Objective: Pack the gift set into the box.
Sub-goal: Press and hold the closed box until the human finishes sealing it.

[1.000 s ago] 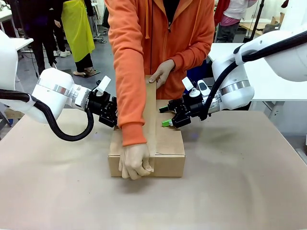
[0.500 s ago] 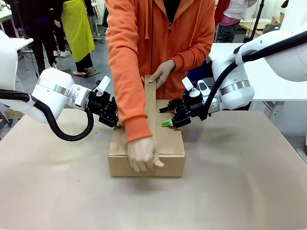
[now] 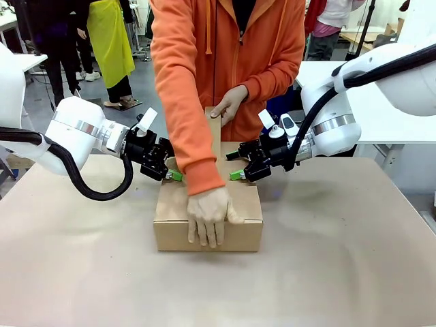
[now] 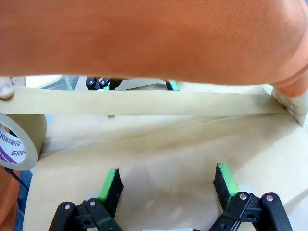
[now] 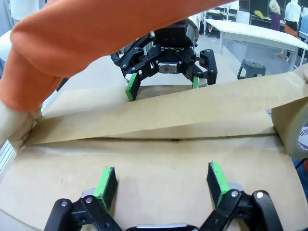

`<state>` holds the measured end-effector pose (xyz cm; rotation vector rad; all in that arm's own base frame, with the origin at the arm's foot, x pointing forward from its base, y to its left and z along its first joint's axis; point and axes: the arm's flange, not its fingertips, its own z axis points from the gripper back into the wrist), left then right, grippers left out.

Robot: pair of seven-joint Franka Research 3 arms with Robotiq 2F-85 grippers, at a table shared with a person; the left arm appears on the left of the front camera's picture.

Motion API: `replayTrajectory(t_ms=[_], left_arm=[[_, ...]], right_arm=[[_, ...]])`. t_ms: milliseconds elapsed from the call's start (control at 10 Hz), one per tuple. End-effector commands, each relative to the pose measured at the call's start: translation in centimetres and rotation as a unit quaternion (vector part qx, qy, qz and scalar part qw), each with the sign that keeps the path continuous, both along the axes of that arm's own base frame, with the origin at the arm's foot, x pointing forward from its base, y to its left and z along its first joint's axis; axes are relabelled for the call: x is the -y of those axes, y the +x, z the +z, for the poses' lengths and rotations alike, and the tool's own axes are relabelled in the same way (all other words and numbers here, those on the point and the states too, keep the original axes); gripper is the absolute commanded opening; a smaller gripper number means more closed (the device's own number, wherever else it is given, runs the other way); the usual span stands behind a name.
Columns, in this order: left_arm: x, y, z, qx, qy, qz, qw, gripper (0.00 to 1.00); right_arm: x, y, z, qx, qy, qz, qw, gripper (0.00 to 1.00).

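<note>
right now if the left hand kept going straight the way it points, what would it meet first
Probably the stretched strip of brown paper tape that the person holds taut over the brown cardboard box. The open left hand sits low over the box top, so depth is uncertain; the orange sleeve hangs above.

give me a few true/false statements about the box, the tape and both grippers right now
1. The box has its top flaps closed. True.
2. The left gripper is shut on the roll of tape. False: its fingers stand open over the box top, and the roll of tape is at the person's hand.
3. A strip of tape stretches above the box's top seam. True.
4. The right gripper holds a flap upright. False: it is open, its fingers spread over the closed top.
5. The person's other hand presses at the near edge of the box. True.
</note>
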<state>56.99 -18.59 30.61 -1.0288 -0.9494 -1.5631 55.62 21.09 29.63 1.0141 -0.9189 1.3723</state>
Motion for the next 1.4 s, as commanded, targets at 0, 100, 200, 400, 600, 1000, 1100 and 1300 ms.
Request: replayTrajectory(t_ms=[0, 100, 200, 400, 600, 1000, 1100, 1300], left_arm=[[0.06, -0.11, -0.12, 0.004, -0.001, -0.002, 1.0, 1.0], [0.06, -0.11, -0.12, 0.004, -0.001, -0.002, 1.0, 1.0], [0.06, -0.11, -0.12, 0.004, -0.001, -0.002, 1.0, 1.0], [0.06, -0.11, -0.12, 0.004, -0.001, -0.002, 1.0, 1.0], [0.06, -0.11, -0.12, 0.004, -0.001, -0.002, 1.0, 1.0], [0.06, -0.11, -0.12, 0.004, -0.001, -0.002, 1.0, 1.0], [0.06, -0.11, -0.12, 0.004, -0.001, -0.002, 1.0, 1.0], [0.06, -0.11, -0.12, 0.004, -0.001, -0.002, 1.0, 1.0]], right_arm=[[0.05, -0.05, -0.21, -0.001, -0.001, 0.0, 1.0, 1.0], [0.05, -0.05, -0.21, -0.001, -0.001, 0.0, 1.0, 1.0], [0.05, -0.05, -0.21, -0.001, -0.001, 0.0, 1.0, 1.0], [0.05, -0.05, -0.21, -0.001, -0.001, 0.0, 1.0, 1.0], [0.05, -0.05, -0.21, -0.001, -0.001, 0.0, 1.0, 1.0], [0.05, -0.05, -0.21, -0.001, -0.001, 0.0, 1.0, 1.0], [0.05, -0.05, -0.21, -0.001, -0.001, 0.0, 1.0, 1.0], [0.05, -0.05, -0.21, -0.001, -0.001, 0.0, 1.0, 1.0]])
